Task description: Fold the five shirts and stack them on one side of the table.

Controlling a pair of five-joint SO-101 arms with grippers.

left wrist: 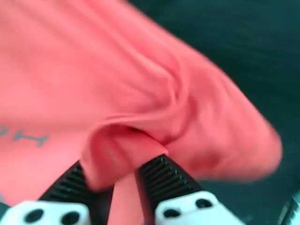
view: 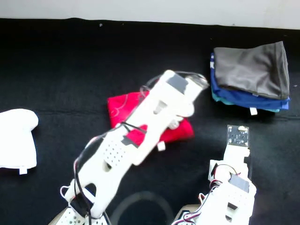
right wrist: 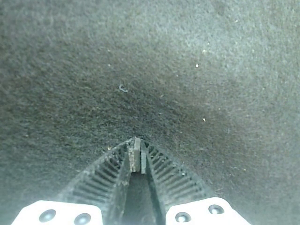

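Three of the five shirts look to be folded and piled on the black felt-covered surface (view: 70, 61). The white plastic left arm (view: 140, 126) stretches diagonally over the middle, crossing above the red cotton shirt (view: 123, 105), which lies near the centre, roughly squared but not yet tidy. At the far right a stack of folded shirts (view: 251, 77), grey on top with blue and a teal edge beneath, marks the side chosen for the pile. It is near the red cotton shirt but not touching it. A soft white shirt (view: 16, 138) sits bundled at the opposite edge, well apart from the rest and apparently awaiting its turn.

The left hand (left wrist: 117, 187) is clamped on a raised ridge of the red cloth, which is pinched between its ribbed black fingers (left wrist: 164, 178). Gripping a ridge rather than a flat hem suggests the shirt is being gathered for one more fold, or to be carried to the stack. The right hand (right wrist: 136, 161), closed on nothing, hangs just above bare felt on the near side of the stack, seemingly parked clear so the left arm can work.
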